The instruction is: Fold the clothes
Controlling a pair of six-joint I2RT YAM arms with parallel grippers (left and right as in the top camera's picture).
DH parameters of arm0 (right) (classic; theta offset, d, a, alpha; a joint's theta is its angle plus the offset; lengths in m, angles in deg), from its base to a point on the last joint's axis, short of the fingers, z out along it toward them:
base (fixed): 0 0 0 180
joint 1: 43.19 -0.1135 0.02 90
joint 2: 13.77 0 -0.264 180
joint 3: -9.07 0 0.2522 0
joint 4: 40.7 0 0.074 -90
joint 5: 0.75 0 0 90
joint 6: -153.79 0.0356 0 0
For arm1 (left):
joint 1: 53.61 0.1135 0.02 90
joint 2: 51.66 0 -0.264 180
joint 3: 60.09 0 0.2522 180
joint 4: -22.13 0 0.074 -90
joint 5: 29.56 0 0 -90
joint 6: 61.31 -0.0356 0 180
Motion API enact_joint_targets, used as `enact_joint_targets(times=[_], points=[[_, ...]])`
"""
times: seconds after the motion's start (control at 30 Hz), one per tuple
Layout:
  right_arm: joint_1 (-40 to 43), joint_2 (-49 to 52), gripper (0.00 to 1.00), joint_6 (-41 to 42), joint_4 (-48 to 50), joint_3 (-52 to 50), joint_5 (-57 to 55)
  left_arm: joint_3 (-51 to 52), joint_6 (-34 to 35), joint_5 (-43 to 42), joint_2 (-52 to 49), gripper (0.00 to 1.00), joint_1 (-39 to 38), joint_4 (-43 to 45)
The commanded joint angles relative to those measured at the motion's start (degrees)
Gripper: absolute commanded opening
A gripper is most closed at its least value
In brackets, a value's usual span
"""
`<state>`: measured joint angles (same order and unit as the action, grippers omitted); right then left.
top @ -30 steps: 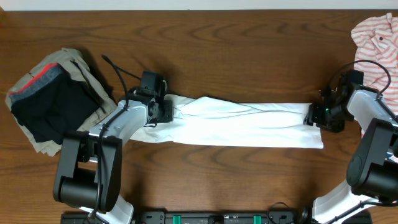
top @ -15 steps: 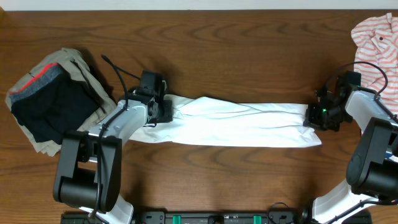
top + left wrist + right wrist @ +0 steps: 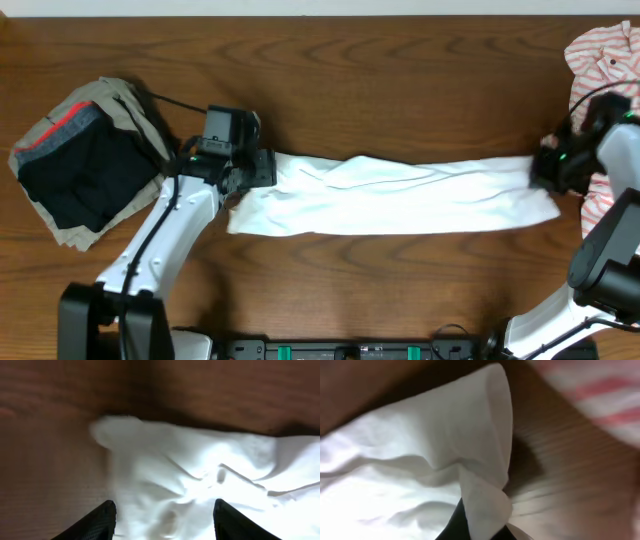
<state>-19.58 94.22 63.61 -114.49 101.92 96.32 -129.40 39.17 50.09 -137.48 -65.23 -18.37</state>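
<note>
Left hand (image 3: 167, 520): fingers apart. White garment (image 3: 400, 195) lies under and between the tips, not pinched. A second ago this hand sat narrower on the left end of the cloth, so it has just let go. The arm has also moved a bit up.

Right hand (image 3: 545, 170): together, clamped on the right end of the white garment. The wrist view shows a fold of cloth drawn up into the dark fingers. It was apart a second ago, then closed, and has since moved right with the cloth.

The garment is a long, narrow, wrinkled strip lying flat across the middle of the counter (image 3: 380, 80), running from hand to hand. The whole strip has slid right since the earlier frames, and its right end now sits near the striped shirt (image 3: 600, 50).

Judgement: lengthwise folds are done and the strip is being repositioned. The next step is likely an end-over-end fold, led by the right hand. Risk: a one-end drag bunches the thin cotton.

Far left: pile of dark and khaki garments (image 3: 80, 165), apart from the strip and unchanged.
</note>
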Motion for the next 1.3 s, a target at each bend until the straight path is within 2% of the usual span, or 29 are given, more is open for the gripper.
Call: enact_joint_targets(times=[0.0, 0.13, 0.3, 0.67, 0.97, 1.03, 1.1, 1.27], points=[[-0.9, -1.6, 0.01, 0.5, -3.9, 6.4, -1.2, -0.7, -0.3, -0.1, 0.0, 0.63, 0.3, -0.3], [-5.4, -1.6, 0.01, 0.5, -9.8, 9.9, -1.0, -0.7, -0.3, -0.1, 0.0, 0.63, 0.3, -0.2], [-14.5, -1.6, 0.01, 2.3, -12.5, 9.7, -1.0, -0.6, -0.3, -0.1, 0.0, 0.63, 0.3, -0.2], [-33.3, -1.4, 0.01, 8.6, -11.5, 9.6, -1.1, -0.6, -0.3, -0.2, 0.0, 0.63, 0.3, -0.2], [-42.5, 1.2, 0.02, 12.9, -8.7, 9.6, -1.0, -0.6, -0.3, -0.2, 0.0, 0.63, 0.3, -0.4], [-43.9, 2.2, 0.08, 13.0, -8.3, 9.6, -1.0, -0.6, -0.3, -0.2, 0.0, 0.63, 0.3, -0.6], [-45.2, 3.0, 0.24, 13.0, -7.5, 9.6, -1.0, -0.6, -0.3, -0.2, 0.0, 0.63, 0.3, -0.8], [-47.3, 3.7, 0.28, 12.0, -5.3, 9.6, -1.1, -0.6, -0.3, -0.2, 0.0, 0.63, 0.3, -0.9]])
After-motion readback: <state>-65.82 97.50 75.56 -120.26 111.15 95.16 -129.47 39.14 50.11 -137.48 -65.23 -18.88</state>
